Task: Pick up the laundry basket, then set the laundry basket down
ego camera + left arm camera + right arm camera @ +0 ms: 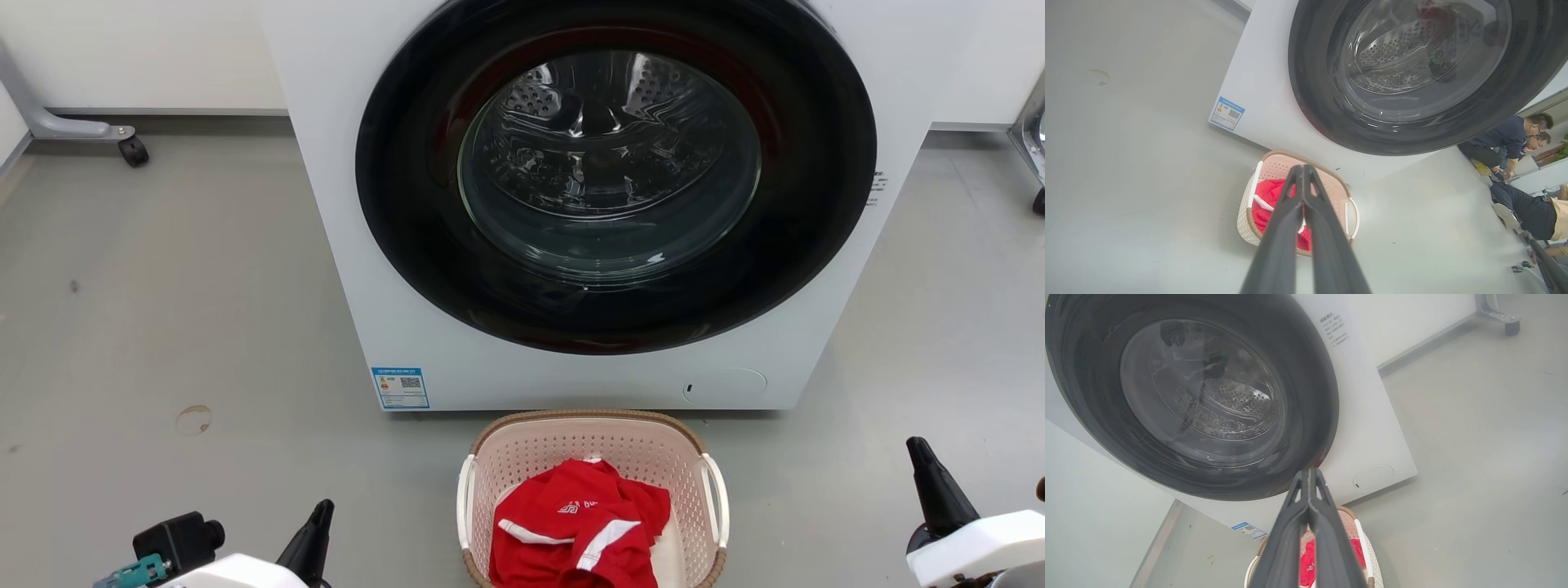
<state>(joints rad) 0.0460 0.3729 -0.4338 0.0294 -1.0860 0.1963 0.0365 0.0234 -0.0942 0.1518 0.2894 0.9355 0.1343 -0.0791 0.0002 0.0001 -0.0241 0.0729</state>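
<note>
Left fingers (314, 535) and right fingers (935, 486), both pairs together, flank the pink-cream perforated plastic laundry basket (571, 445) holding red cloth (571, 531).

Washer sticker (400, 387) text illegible

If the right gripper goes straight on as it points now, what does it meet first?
Probably the washer door, at its lower rim; depth is unclear. The laundry basket lies lower than the right gripper aims.
</note>
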